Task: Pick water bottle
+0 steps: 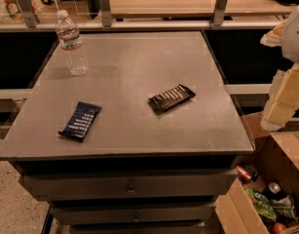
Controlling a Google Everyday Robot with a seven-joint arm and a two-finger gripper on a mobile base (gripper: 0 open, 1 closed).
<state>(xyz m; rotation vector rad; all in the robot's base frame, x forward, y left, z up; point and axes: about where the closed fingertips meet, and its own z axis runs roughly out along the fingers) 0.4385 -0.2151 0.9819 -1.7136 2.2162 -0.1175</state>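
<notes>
Water bottle stands upright at the far-left corner of the grey cabinet top, near the edge. Gripper hangs off the right side, well apart; it's open. It's a long reach, so a glancing touch could topple the bottle. The blue bar and black bar might get swept too.

Blue wrapper, black wrapper, grey table

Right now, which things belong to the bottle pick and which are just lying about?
Job: water bottle, upright at back left of the table; claw, beyond its right edge.
Lying about: blue snack bar; black snack bar; cardboard box beside the table.
</notes>
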